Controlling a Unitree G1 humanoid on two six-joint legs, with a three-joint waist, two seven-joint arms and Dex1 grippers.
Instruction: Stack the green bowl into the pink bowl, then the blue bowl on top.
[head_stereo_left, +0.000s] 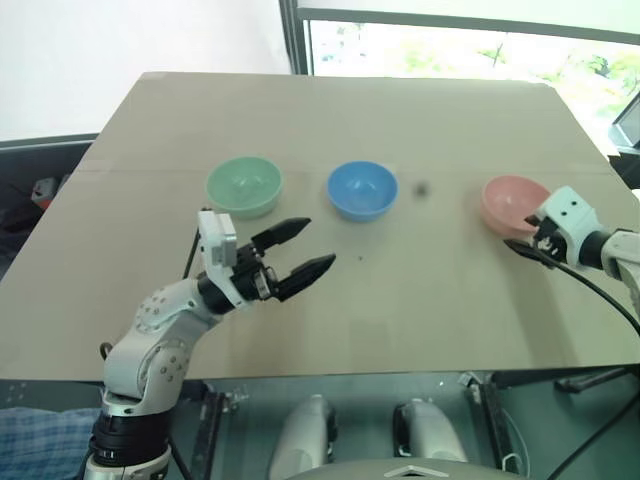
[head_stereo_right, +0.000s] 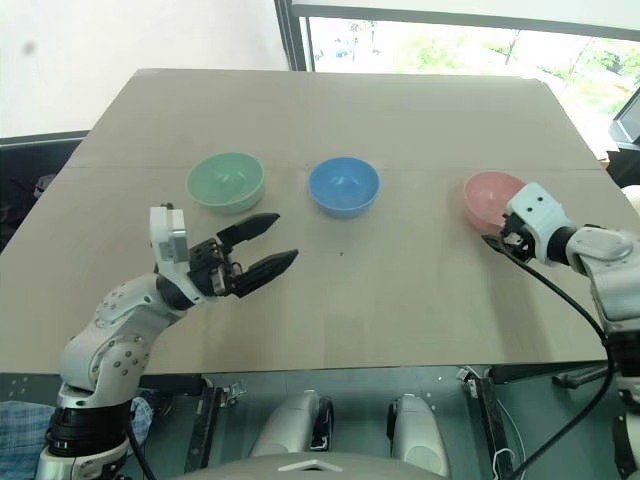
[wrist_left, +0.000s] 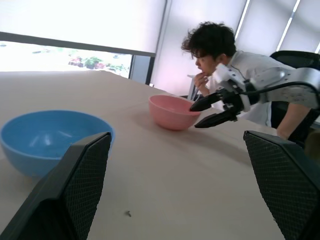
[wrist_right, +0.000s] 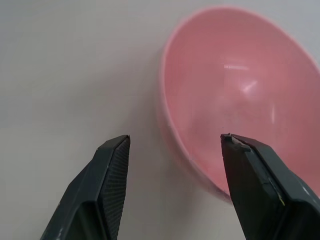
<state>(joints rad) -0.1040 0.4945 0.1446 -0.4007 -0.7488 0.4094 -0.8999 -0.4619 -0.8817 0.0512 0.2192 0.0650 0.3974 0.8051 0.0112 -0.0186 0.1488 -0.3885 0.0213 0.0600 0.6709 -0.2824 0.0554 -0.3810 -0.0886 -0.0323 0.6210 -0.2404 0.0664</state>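
3 bowls in a row: green bowl (head_stereo_left: 243, 186) left, blue bowl (head_stereo_left: 362, 189) (middle), pink bowl (head_stereo_left: 512, 203) right.

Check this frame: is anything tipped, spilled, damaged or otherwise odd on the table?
Nothing stands out. The green bowl, blue bowl and pink bowl all sit upright, empty and apart in a row on the table. A small dark speck lies in front of the blue bowl; what it is I cannot tell.

The head's two eye views looked forward and down over the table (head_stereo_left: 400, 330), sharing the whole tabletop. The left wrist view faced low across it toward the right side; the right wrist view looked down close on the pink bowl (wrist_right: 240, 100), which both shared.
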